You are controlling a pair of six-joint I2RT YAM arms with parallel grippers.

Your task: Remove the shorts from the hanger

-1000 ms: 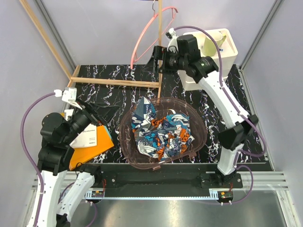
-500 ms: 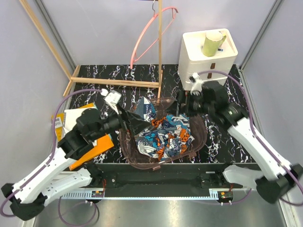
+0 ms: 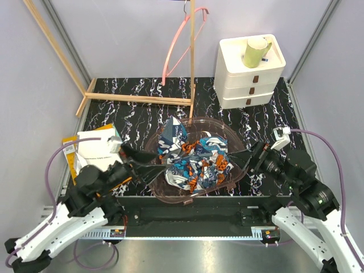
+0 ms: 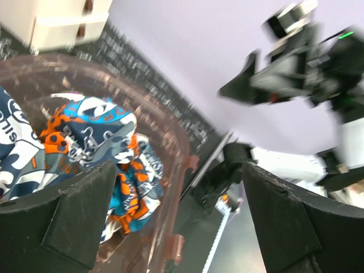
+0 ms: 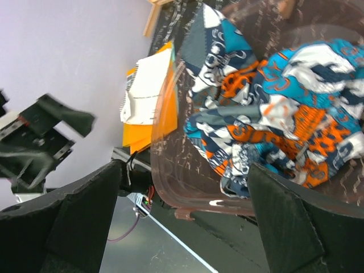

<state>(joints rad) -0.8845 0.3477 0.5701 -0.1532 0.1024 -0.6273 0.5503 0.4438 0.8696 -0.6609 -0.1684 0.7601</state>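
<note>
You have left gripper [image 3: 139,162] and right gripper [image 3: 251,158] both spread wide, empty, flanking the tub [image 3: 236,139]. Shorts [image 3: 193,160] crumpled inside; hanger [image 3: 178,50] hangs well behind.

No whole word can be read anywhere. The shorts [image 3: 193,162] carry white letters in their print, a few clear enough to make out. Any print on the white booklet [image 3: 94,145] is too small to tell.

Shorts [image 3: 193,162] crumpled; pink hanger [image 3: 170,54] hangs apart

Black marbled table [image 3: 131,114] bears a clear tub [image 3: 205,120], drawers [image 3: 250,85], papers [image 3: 94,145].
</note>
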